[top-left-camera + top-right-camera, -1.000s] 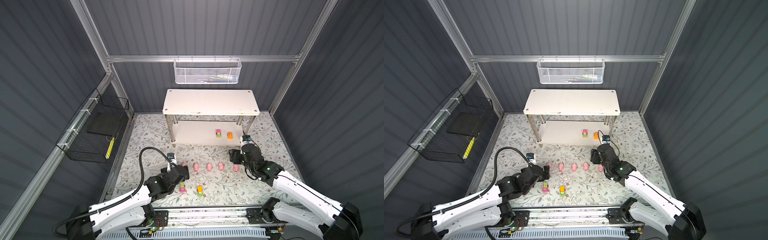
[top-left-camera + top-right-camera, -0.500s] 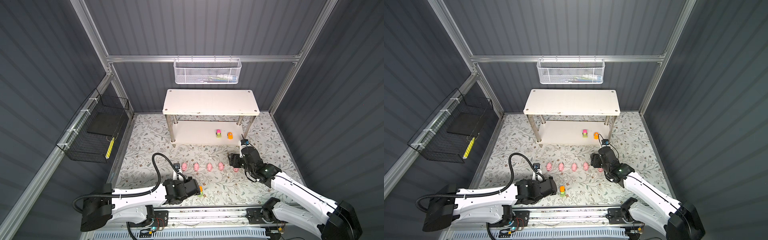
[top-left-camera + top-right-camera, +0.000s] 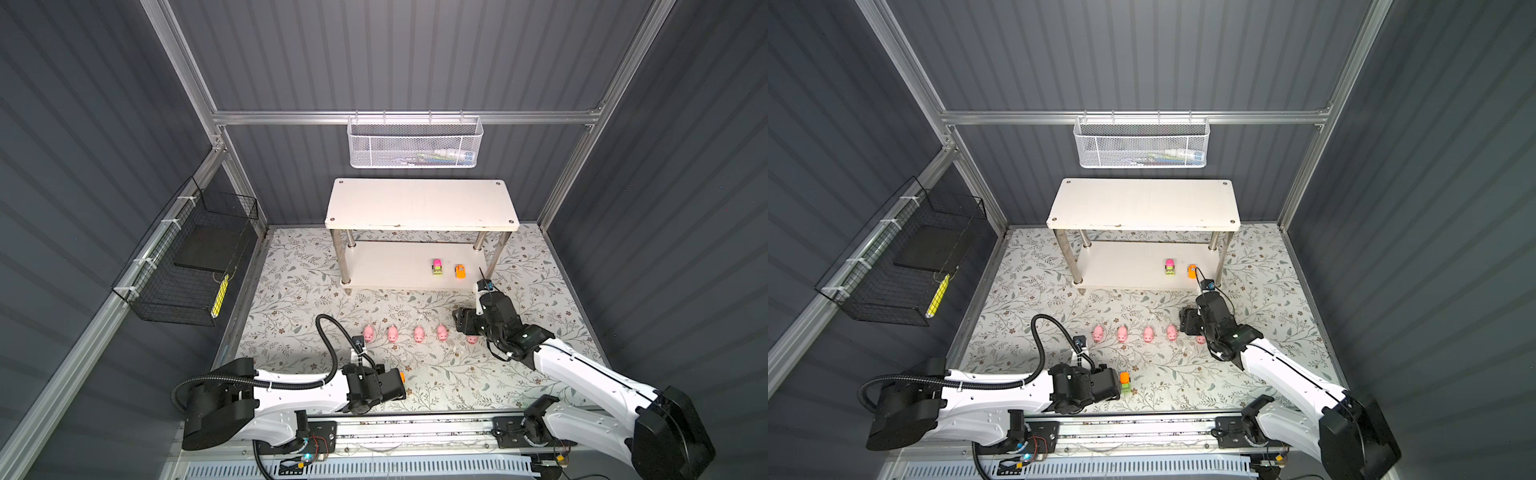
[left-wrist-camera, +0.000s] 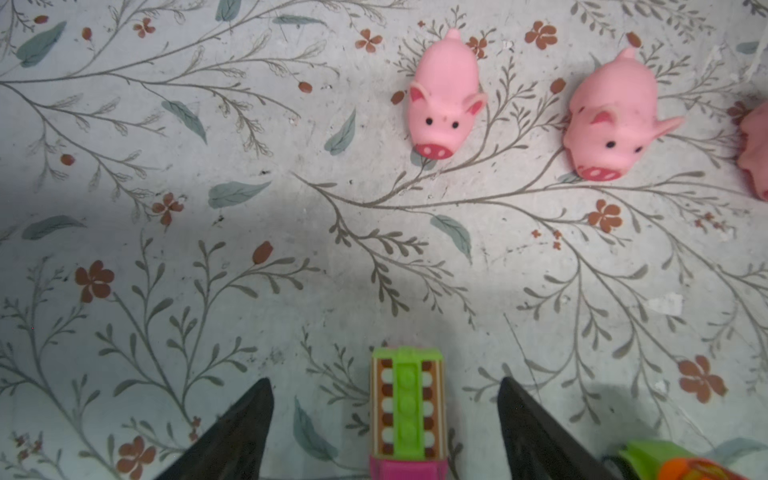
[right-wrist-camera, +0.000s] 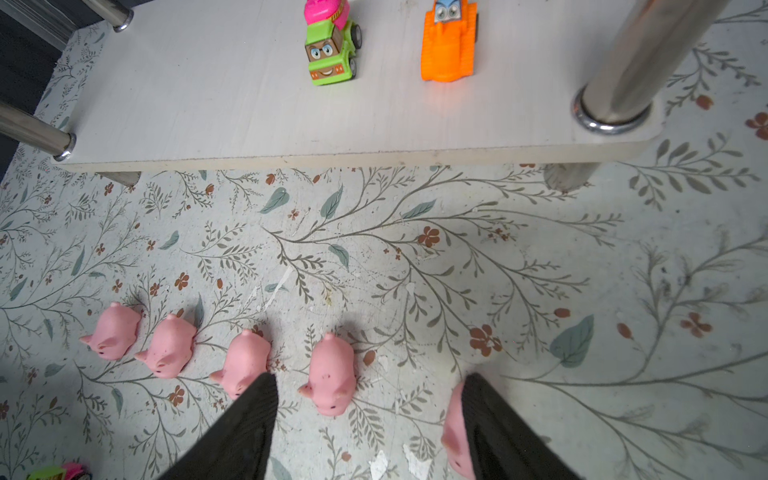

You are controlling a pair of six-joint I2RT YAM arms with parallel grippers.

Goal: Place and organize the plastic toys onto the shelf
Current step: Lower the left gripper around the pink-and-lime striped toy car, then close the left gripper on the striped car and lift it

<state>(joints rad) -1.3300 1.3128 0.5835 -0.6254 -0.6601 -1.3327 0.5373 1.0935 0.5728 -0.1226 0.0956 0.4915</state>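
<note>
While a pink-topped truck and an orange truck are parked on the shelf, both grippers are held spread before it: left gripper astride a green truck, right gripper astride one pig.

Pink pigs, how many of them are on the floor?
5, all on the flowered mat in one row. From the left in a top view: first pig, second pig, third pig, fourth pig, and fifth pig, half hidden beside the right claw.

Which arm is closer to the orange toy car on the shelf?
Right. The right fingers hang over the pigs just in front of the shelf holding the orange car; the left fingers straddle a toy truck farther away.
</note>
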